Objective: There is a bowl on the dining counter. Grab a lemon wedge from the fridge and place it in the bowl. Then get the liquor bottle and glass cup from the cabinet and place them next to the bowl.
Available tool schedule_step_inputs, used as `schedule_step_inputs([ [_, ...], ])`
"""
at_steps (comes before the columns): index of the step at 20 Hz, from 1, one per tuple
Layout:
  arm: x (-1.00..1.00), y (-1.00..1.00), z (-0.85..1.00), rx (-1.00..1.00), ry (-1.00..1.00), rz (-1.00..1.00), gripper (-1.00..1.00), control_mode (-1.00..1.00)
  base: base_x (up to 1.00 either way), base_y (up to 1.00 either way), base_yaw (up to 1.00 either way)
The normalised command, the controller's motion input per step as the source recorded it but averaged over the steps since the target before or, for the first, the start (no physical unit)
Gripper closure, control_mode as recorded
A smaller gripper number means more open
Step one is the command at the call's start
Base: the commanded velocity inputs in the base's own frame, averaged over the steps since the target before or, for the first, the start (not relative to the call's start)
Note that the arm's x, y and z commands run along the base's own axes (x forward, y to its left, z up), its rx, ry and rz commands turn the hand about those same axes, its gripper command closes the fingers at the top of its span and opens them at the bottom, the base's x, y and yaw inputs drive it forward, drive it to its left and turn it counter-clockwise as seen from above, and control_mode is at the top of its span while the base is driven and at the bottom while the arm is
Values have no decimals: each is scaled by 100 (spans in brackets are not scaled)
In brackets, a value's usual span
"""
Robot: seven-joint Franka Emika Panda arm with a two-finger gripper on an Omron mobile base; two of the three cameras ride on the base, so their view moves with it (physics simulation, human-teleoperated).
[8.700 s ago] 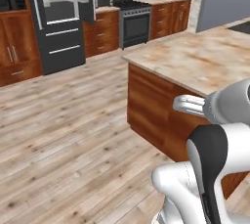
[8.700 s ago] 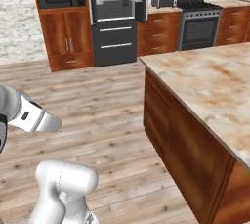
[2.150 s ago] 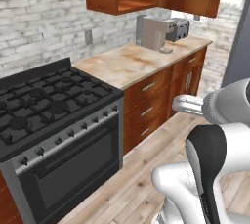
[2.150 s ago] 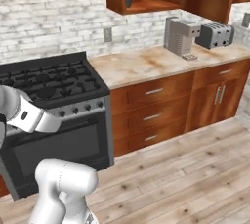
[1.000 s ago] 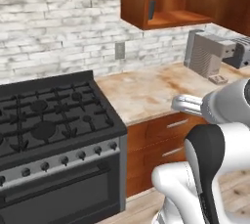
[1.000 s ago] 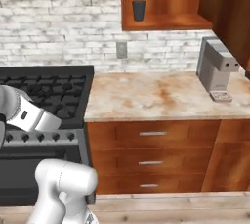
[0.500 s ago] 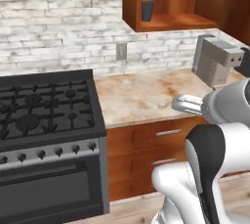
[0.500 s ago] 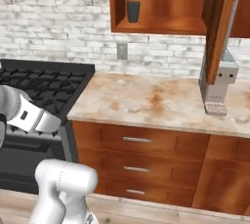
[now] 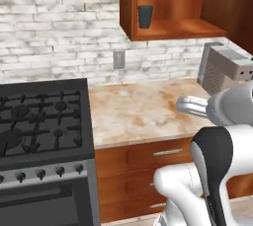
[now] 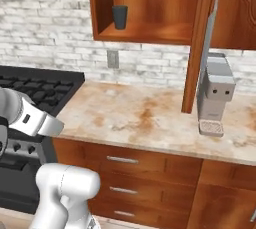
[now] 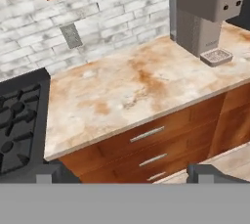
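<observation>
A dark glass cup (image 9: 145,16) (image 10: 119,17) stands upright at the left end of the shelf in the open wall cabinet (image 9: 173,27) (image 10: 150,32). The cabinet door (image 10: 201,43) hangs open, edge-on, at the right. My gripper (image 11: 132,173) is open with nothing between its fingers, and faces the counter and drawers well below the cabinet. The bowl, lemon wedge, fridge and liquor bottle are out of view.
A marble counter (image 9: 141,114) (image 10: 150,118) (image 11: 122,91) runs under the cabinet, over wooden drawers (image 11: 149,137). A grey coffee machine (image 9: 222,67) (image 10: 216,90) (image 11: 202,12) stands at its right end. A black gas stove (image 9: 42,121) (image 10: 30,88) (image 11: 19,120) adjoins it on the left.
The whole picture has shifted as the base drove: the open cabinet and the counter now sit nearer and more central. The gripper has stayed open.
</observation>
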Motion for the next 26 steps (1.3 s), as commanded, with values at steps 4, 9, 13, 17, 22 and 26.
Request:
schedule_step_inputs([
  [4, 0, 0, 0, 0, 0, 0, -100, 100, 83, -8, 0],
  [9, 0, 0, 0, 0, 0, 0, -100, 100, 92, -32, 14],
  [13, 0, 0, 0, 0, 0, 0, -100, 100, 83, -44, 20],
  [17, 0, 0, 0, 0, 0, 0, -100, 100, 22, -6, 1],
  [22, 23, -24, 0, 3, 1, 26, -100, -100, 0, 0, 0],
  [26, 3, -16, 29, -2, 0, 46, -100, -100, 0, 0, 0],
])
